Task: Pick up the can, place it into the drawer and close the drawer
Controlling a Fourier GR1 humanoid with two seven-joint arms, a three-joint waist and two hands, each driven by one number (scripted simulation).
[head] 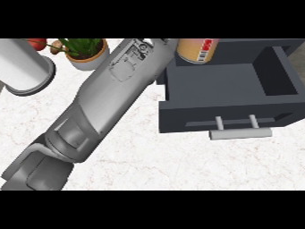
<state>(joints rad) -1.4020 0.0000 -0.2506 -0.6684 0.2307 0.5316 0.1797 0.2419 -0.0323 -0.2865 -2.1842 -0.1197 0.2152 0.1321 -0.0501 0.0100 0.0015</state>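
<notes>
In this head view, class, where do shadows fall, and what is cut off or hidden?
Head view: the open dark grey drawer is shaded inside; the orange and red can is cropped at the top; the grey forearm hides the robot hand holding it.

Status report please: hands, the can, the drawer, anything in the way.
One forearm reaches to the can; its hand hidden, other hand not in view. Can over open drawer back edge. Potted plant and white cylinder off left, clear of drawer.
</notes>
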